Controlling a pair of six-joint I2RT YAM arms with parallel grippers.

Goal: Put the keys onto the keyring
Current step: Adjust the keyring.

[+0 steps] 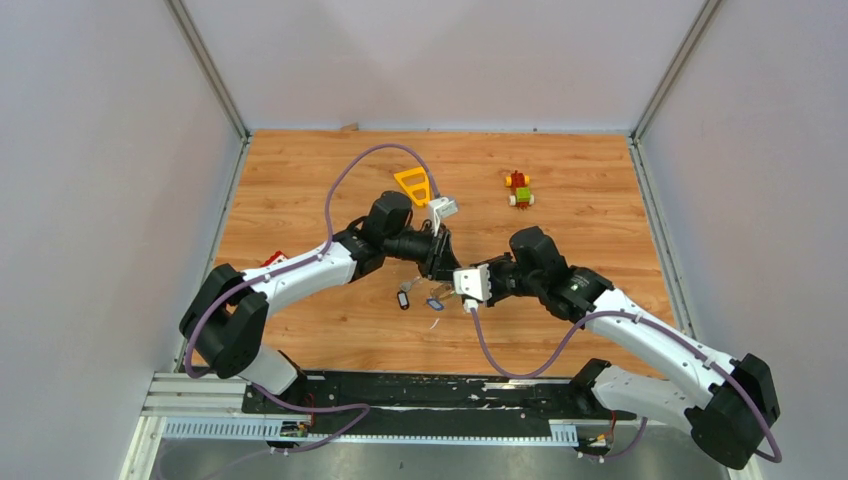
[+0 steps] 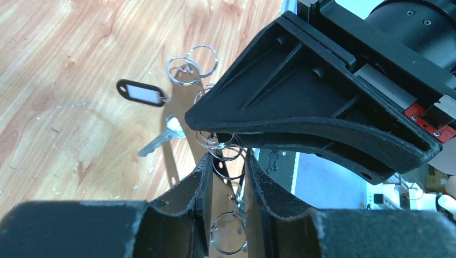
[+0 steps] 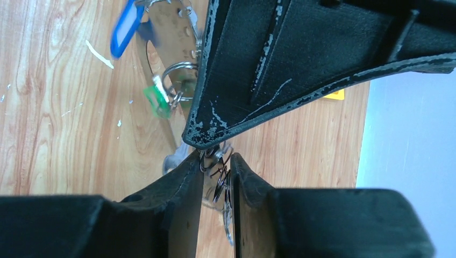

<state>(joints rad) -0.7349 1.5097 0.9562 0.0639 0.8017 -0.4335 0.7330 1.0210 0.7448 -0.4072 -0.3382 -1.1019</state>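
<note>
The keys point(image 2: 161, 138) are sitting just beyond and to the left of the left end effector point(image 2: 227, 161), strung on thin wire rings point(image 2: 228, 156) that are trailing from its fingertips. A black tag point(image 2: 141, 93) is showing further left of the same fingertips, with two more loose rings beyond it. Whether keys and tags are dangling or resting on the desk point(image 1: 300, 170) cannot be told.

The left end effector is standing with its fingers drawn close, and a dark ring is spanning the narrow gap and touching both tips, so it is pinching the wire rings. The right end effector point(image 3: 216, 161) is meeting it tip to tip, its fingers nearly pressed together around rings seen edge-on. A sliver of wood is showing beside them, so whether its pads are actually gripping cannot be told.

From the right wrist, a blue tag point(image 3: 126, 27) is appearing blurred up and to the left of the tips, and a green tag point(image 3: 158, 101) is sitting nearer, also to their left. Whether the keyring itself is among the loops between the fingers cannot be made out.

A yellow triangle frame point(image 1: 413, 185) is lying on the desk just beyond the left end effector. A toy block figure point(image 1: 518, 188) is standing beyond the right one, apart from both.
</note>
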